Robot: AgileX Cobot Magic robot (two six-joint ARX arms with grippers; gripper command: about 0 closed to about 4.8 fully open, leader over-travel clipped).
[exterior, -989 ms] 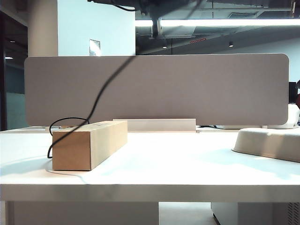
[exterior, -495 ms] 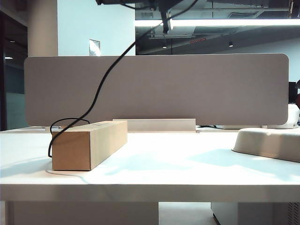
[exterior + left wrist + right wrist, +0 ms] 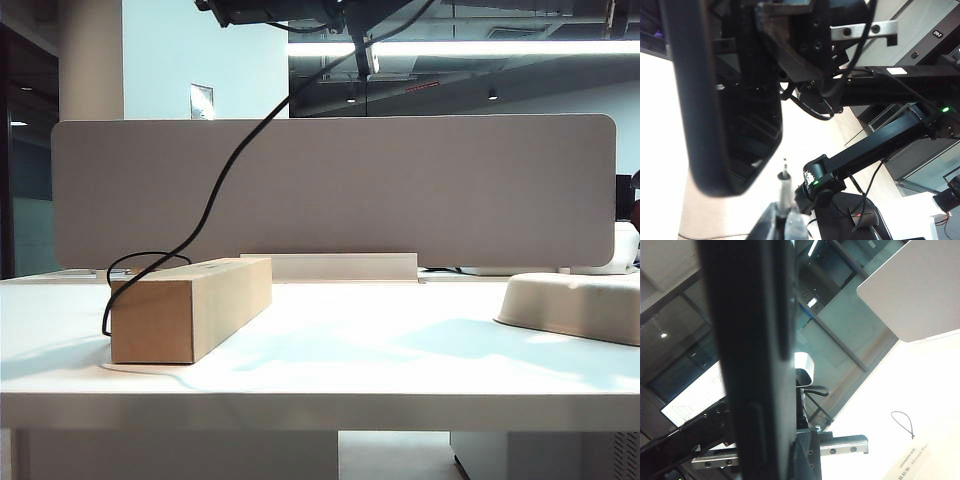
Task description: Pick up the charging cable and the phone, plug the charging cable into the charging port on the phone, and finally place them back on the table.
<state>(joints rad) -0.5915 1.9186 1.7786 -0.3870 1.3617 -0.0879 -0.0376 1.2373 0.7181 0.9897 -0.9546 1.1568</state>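
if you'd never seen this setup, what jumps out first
Probably the black charging cable, sweeping from the arms at the top of the exterior view down across the cardboard box on the white table. High above the table, the left gripper pinches the plug end, pointing it at the phone, which the right gripper holds.

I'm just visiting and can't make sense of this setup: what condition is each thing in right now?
charging cable: lifted, hanging down across the box, plug not yet in the phone
plug tip: pinched in the shut left gripper, just short of the phone's edge
phone: held in the air by the shut right gripper
cardboard box: lying on the table
beige tray: resting on the table
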